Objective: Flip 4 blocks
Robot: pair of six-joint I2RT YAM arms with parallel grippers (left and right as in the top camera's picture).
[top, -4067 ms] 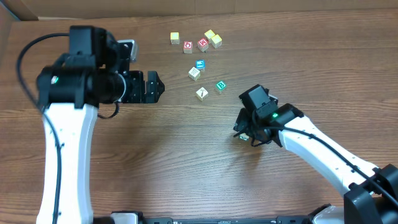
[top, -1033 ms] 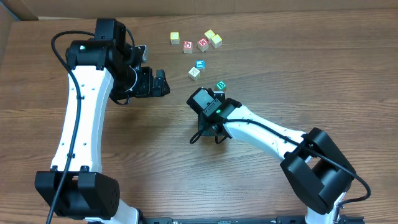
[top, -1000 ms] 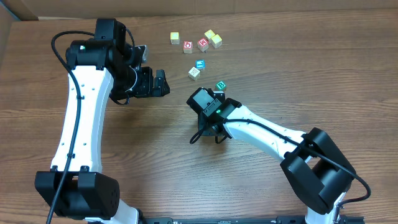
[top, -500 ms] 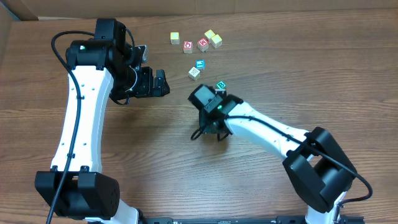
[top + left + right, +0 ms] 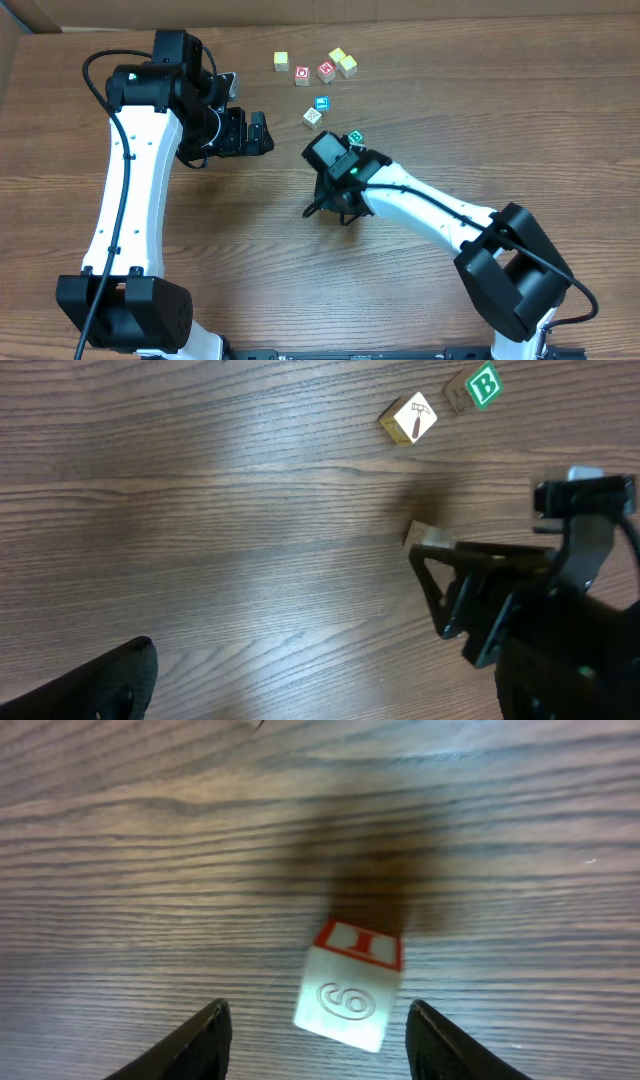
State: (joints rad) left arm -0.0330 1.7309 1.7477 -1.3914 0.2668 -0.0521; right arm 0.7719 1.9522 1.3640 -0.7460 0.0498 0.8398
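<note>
A pale block [image 5: 350, 986] with an embossed face and a red-printed side lies between the fingertips of my right gripper [image 5: 325, 1042], touching neither; the jaws are open. From above, the right gripper [image 5: 332, 211] covers that block. In the left wrist view the same block [image 5: 429, 541] shows at the tip of a right finger [image 5: 440, 585]. A hammer-marked block [image 5: 412, 419] and a green "B" block [image 5: 482, 385] lie beyond it. The "B" block [image 5: 356, 137] and a cream block [image 5: 313, 117] sit near the right arm. My left gripper [image 5: 266, 134] hovers wide open to the left, holding nothing.
A blue-printed cube [image 5: 321, 103] sits behind the cream block. Further back are two red-printed cubes [image 5: 302, 73] [image 5: 326, 70] and yellow cubes [image 5: 343, 61] [image 5: 281, 61]. A cardboard wall [image 5: 300, 12] borders the far table edge.
My right gripper has closed a little, and it has shifted slightly toward the back. The left arm has moved lower.
</note>
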